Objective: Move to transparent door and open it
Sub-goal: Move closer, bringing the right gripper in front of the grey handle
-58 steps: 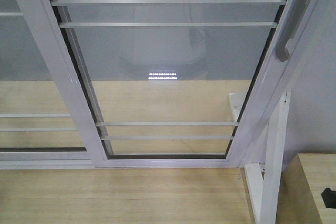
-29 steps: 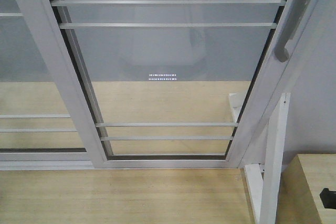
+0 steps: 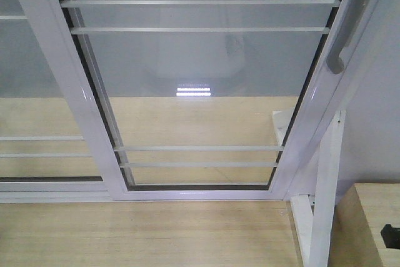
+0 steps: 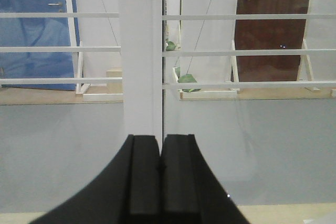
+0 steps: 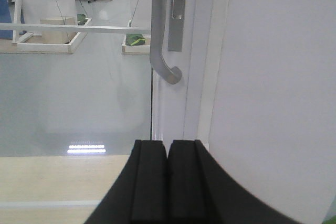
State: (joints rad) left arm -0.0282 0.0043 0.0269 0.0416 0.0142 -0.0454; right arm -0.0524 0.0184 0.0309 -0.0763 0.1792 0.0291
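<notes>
White-framed transparent door [image 3: 200, 79], grey handle [image 3: 338, 54] on its side rail [image 3: 310, 114]

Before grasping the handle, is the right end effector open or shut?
Shut. The right end effector has its fingers pressed together, nothing between them.

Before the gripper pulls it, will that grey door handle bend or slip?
The grey pull handle on the transparent door looks like smooth metal, so probably stiff but slippery. Its curved end may resist slipping off.

Front view downward, wrist views near, seemingly level; door [image 3: 200, 79] shared
</notes>
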